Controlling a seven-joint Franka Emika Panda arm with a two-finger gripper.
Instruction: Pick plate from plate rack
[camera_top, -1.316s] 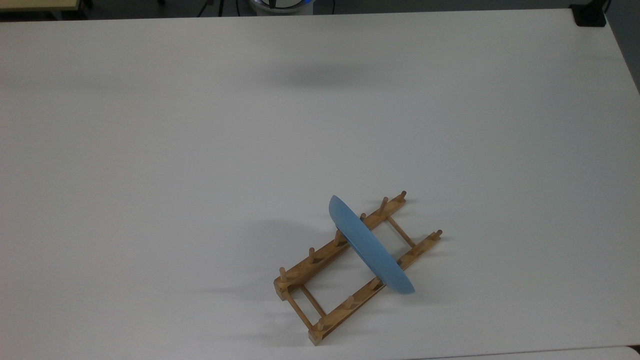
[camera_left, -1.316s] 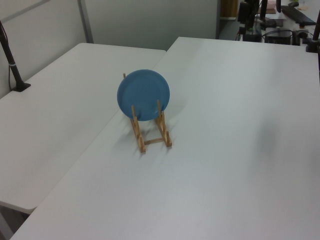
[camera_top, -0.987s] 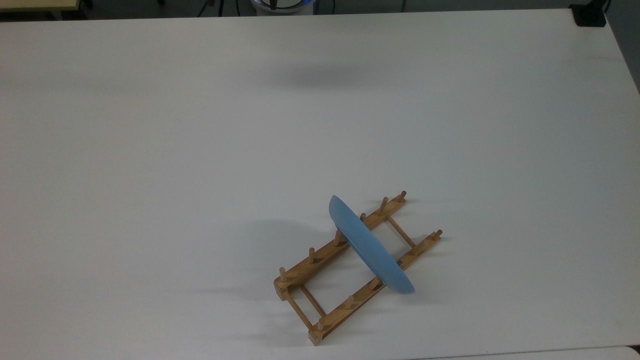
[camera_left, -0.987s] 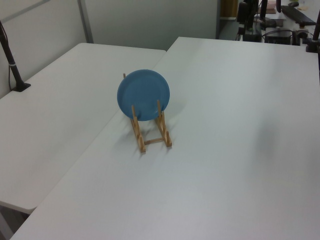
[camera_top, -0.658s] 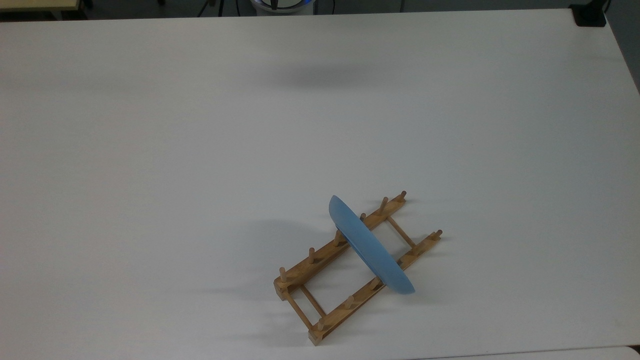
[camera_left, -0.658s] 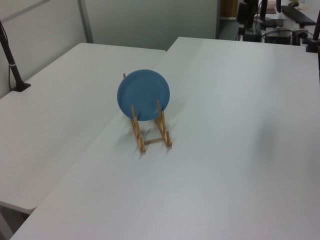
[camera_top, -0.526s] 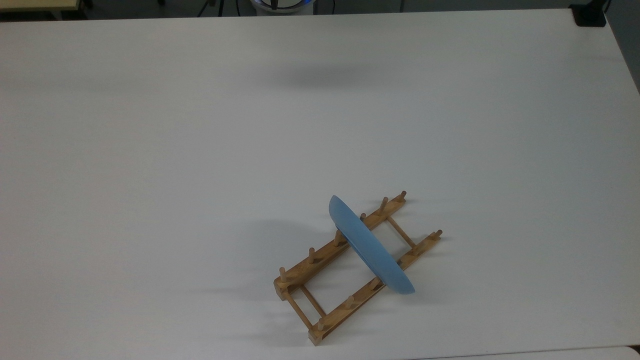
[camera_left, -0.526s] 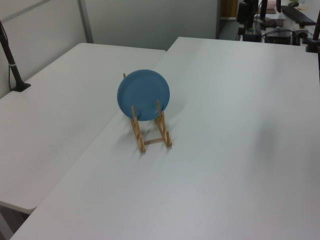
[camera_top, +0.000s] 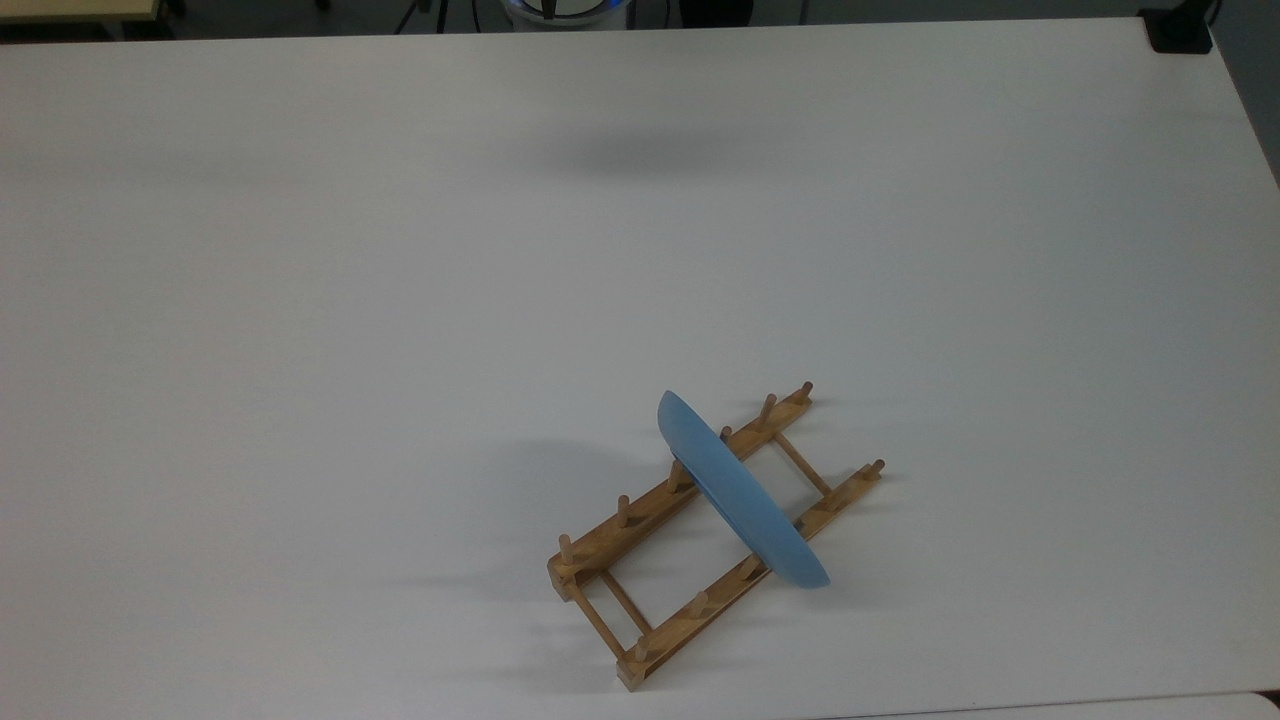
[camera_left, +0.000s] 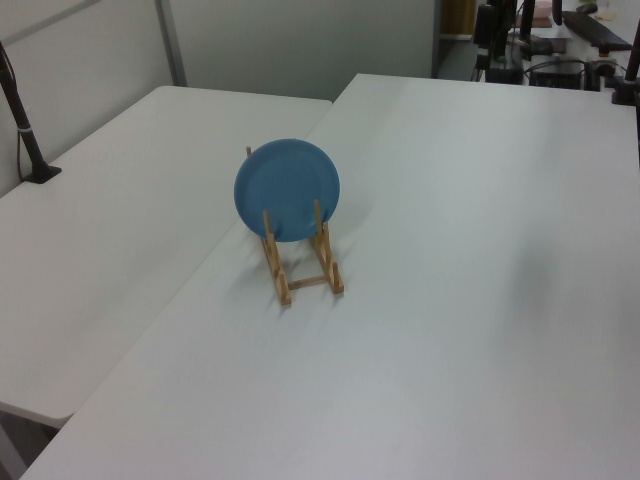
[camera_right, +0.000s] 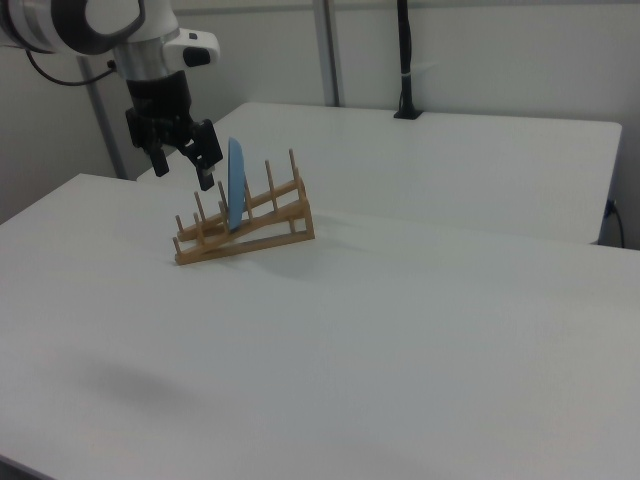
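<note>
You're bringing the spread-fingered gripper (camera_right: 183, 166) over; be straddling the upright plate (camera_right: 236, 184) rim squarely above the plate rack (camera_right: 262, 228).

plain light-blue plate (camera_top: 740, 495), light-brown wooden rack (camera_top: 640, 520), white table (camera_top: 400, 250)

White rounded arm (camera_right: 90, 25), grey joint band, black claw (camera_right: 183, 165)

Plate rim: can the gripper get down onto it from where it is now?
Probably yes. The plate stands on edge in the plate rack, its top rim bare above the pegs. The gripper hangs open in the right view, nothing visible between them.
</note>
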